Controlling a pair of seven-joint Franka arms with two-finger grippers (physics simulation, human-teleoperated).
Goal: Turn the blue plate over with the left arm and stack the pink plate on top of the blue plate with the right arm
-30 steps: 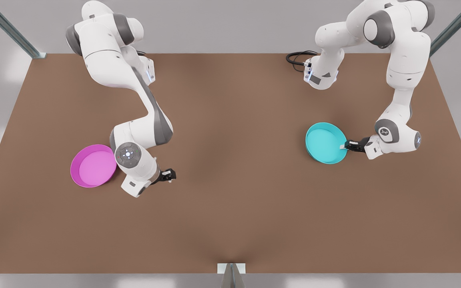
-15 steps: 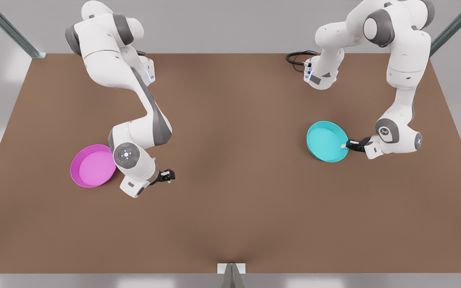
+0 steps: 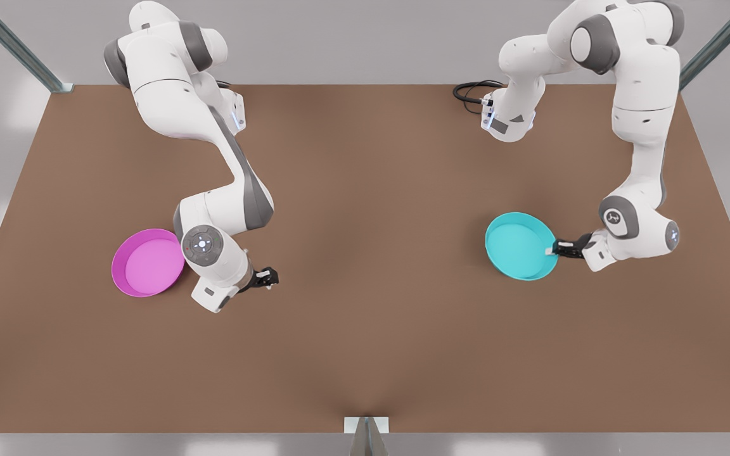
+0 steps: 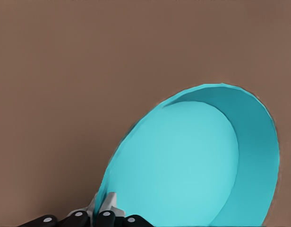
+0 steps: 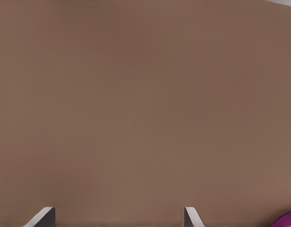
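You're looking at the left gripper (image 3: 553, 249) pinching the rim of the blue plate (image 3: 520, 246) on the front view's right side, fingers (image 4: 107, 204) squeezed tight either side of the edge, and the plate is sitting tilted with its hollow side facing the camera. The left arm (image 3: 634, 136) is reaching down from the back of the bench (image 3: 365, 354). Over on the front view's left, your right gripper (image 3: 270, 277) is hanging low over bare bench with its fingers (image 5: 190, 216) spread wide apart and nothing between them, while the right arm (image 3: 213, 171) is waiting. The pink plate (image 3: 147, 262) is lying rim-up right beside that arm's wrist. No readable labels or writing anywhere on the plates or bench.
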